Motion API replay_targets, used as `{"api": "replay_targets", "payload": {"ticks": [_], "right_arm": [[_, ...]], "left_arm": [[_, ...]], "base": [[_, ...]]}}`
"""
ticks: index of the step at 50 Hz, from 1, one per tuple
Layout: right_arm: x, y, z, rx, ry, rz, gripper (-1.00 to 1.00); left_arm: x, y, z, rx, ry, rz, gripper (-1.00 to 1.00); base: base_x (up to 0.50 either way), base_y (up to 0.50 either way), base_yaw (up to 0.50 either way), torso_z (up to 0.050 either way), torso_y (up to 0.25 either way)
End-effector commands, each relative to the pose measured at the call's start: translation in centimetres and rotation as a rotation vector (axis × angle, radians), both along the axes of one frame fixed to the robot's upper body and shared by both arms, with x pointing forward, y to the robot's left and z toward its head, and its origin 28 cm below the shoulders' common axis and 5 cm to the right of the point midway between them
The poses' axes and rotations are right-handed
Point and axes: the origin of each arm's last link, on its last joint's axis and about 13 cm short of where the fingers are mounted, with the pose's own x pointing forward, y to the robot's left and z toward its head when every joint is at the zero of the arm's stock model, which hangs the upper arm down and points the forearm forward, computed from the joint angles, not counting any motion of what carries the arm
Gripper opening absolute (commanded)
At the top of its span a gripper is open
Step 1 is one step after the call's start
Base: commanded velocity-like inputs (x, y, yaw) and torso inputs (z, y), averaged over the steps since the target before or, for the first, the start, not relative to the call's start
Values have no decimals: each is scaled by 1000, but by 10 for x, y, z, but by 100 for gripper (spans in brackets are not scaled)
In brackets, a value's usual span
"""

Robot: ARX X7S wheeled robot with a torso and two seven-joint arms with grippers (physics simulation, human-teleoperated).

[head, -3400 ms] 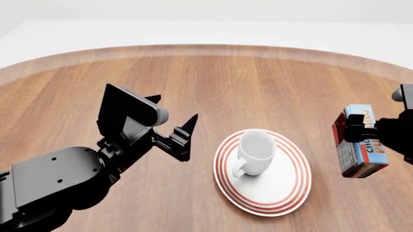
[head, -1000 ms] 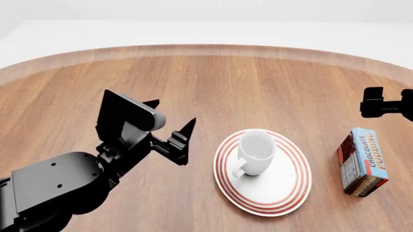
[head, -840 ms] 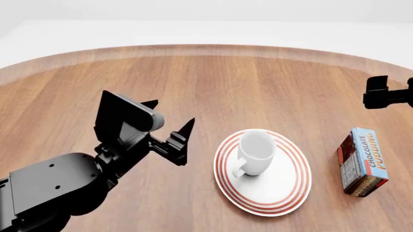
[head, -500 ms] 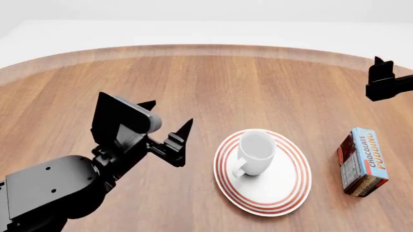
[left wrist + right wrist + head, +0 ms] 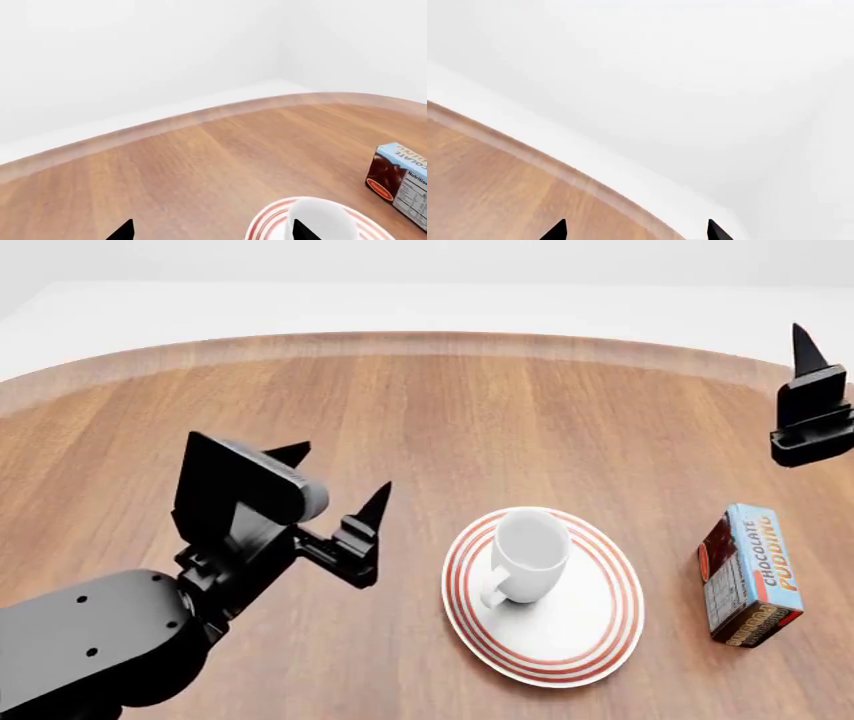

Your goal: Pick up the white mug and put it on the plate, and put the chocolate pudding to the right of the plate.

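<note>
The white mug (image 5: 531,555) stands upright on the red-ringed plate (image 5: 594,645), handle toward the near left. Just right of the plate, apart from it, the chocolate pudding (image 5: 750,575) carton lies on the table. My left gripper (image 5: 334,475) hovers open left of the plate, holding nothing. In the left wrist view the mug (image 5: 323,220), plate rim (image 5: 267,227) and pudding (image 5: 403,177) show beyond the open left gripper (image 5: 213,232). My right gripper (image 5: 817,370) is raised at the far right edge, well above the pudding. In its wrist view the right gripper (image 5: 636,232) is open and empty.
The round wooden table (image 5: 441,410) ends in a pale rim at the back, with white floor beyond. The right wrist view looks across the table's edge (image 5: 527,150) onto white surroundings.
The right gripper, which earlier held the pudding, has let it go and risen up and away to the far right. The left arm has drawn back a little to the left.
</note>
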Motion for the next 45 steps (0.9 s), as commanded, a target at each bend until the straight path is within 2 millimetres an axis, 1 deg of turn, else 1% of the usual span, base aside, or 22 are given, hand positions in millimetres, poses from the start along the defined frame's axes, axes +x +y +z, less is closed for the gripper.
{"api": "replay_targets", "payload": {"ticks": [1,6,12,14,17,23,26,28,30,34,35,39,40,45], "right_arm": [[-26,20,-1,-59,-99,89,100],[-29,26,-7,-66,-112,113,100],[-36,35,-20,-56,-159,150,100],[-38,36,-21,-56,-167,156,100],[-40,40,-27,-30,-193,180,100],[-41,45,-37,5,-218,226,100],[-42,47,-38,32,-243,249,100],[-42,49,-40,33,-252,251,100],[-43,52,-41,79,-266,297,100],[-42,54,-45,81,-282,296,100],[-43,55,-47,85,-282,302,100],[-43,55,-48,88,-287,303,100],[-43,56,-50,92,-296,300,100],[-43,56,-54,110,-324,295,100]], "left_arm": [[-10,-4,8,2,-63,-14,100],[-15,-2,10,6,-87,12,100],[-22,1,9,45,-124,121,100],[-25,2,11,37,-134,139,100],[-36,5,17,24,-171,183,100],[-47,9,25,27,-233,246,100],[-51,12,26,42,-260,282,100],[-55,13,28,22,-273,288,100],[-59,14,30,17,-292,301,100],[-69,14,33,39,-330,323,100],[-74,14,36,29,-343,319,100],[-79,14,37,29,-356,322,100],[-84,13,38,34,-373,322,100],[-92,13,37,26,-403,335,100]], "base": [[0,0,0,0,0],[0,0,0,0,0],[0,0,0,0,0],[0,0,0,0,0],[0,0,0,0,0],[0,0,0,0,0],[0,0,0,0,0],[0,0,0,0,0],[0,0,0,0,0],[0,0,0,0,0],[0,0,0,0,0],[0,0,0,0,0],[0,0,0,0,0],[0,0,0,0,0]]}}
